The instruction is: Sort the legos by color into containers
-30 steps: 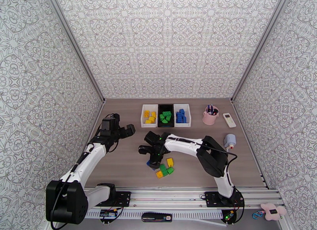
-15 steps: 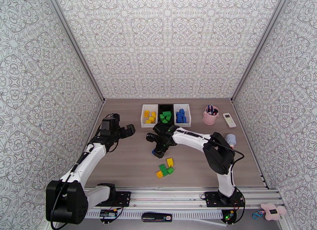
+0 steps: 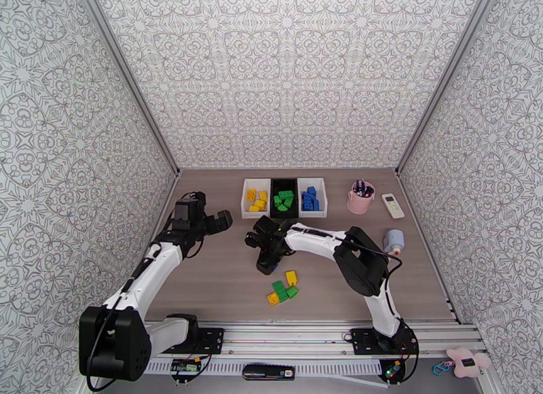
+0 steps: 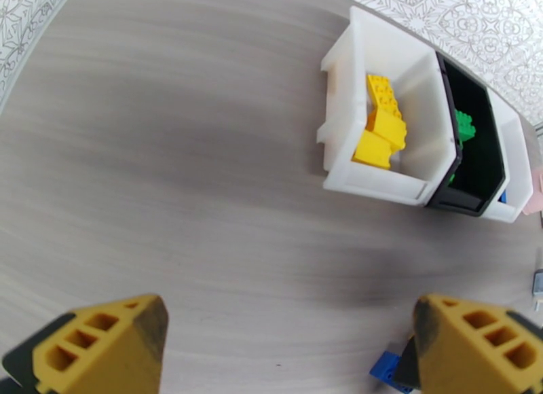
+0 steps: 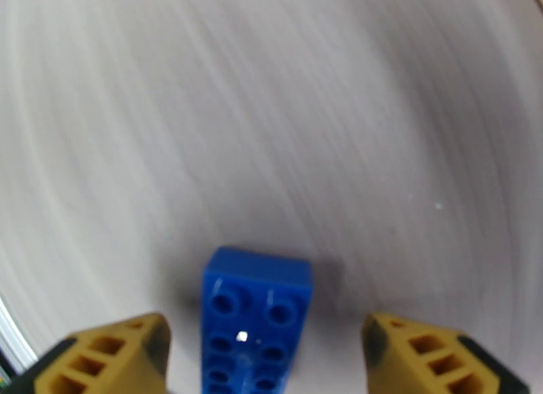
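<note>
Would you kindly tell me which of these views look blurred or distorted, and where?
Right wrist: the table is smeared into curved streaks, yet the blue lego is fairly sharp, with a tiny glare dot. Left wrist: wide-angle stretching, soft wood grain, the nearest white container fairly crisp. Top external: sharp and evenly lit.

At the far right of the grey wood-grain desk, an upright pink plastic cup of pens. Just right of it, lying flat, a white rectangular remote. Nearer, by the right wall, a small pale-blue and white bottle-like item. Grey-patterned wall panels all around. Off the desk at the near right corner, a pink flower-shaped object.
</note>
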